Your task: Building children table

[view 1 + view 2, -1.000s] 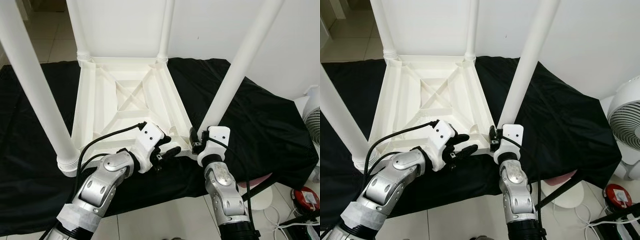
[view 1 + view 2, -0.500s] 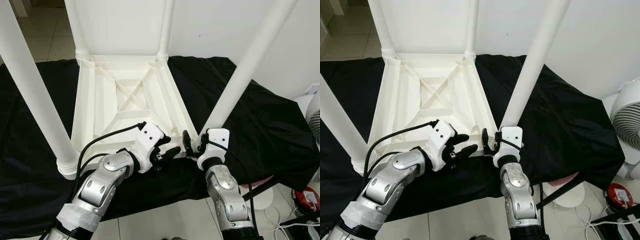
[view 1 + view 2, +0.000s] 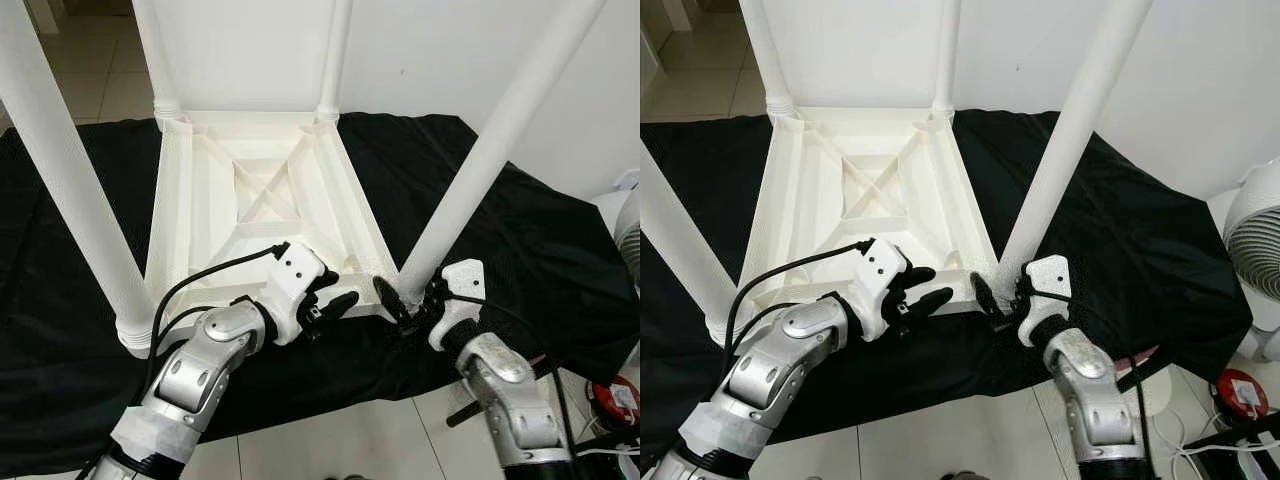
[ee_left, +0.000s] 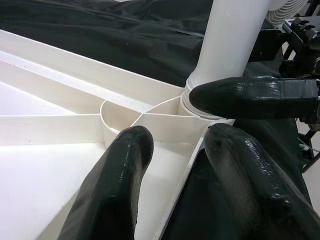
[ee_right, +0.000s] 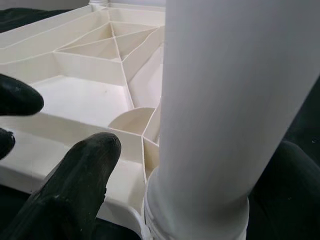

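While the left gripper [image 3: 335, 303], fingers apart, is hovering at the rim of the upturned table [image 3: 250, 200], the open right gripper [image 3: 405, 305] is straddling the leg [image 3: 470, 180] base, probably seating it.

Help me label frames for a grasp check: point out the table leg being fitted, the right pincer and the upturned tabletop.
table leg [image 3: 470, 185], left eye view, mid-shaft.
right pincer [image 3: 412, 303], left eye view, between its fingertips at the leg's base.
upturned tabletop [image 3: 262, 190], left eye view, crossed ribs of the underside.
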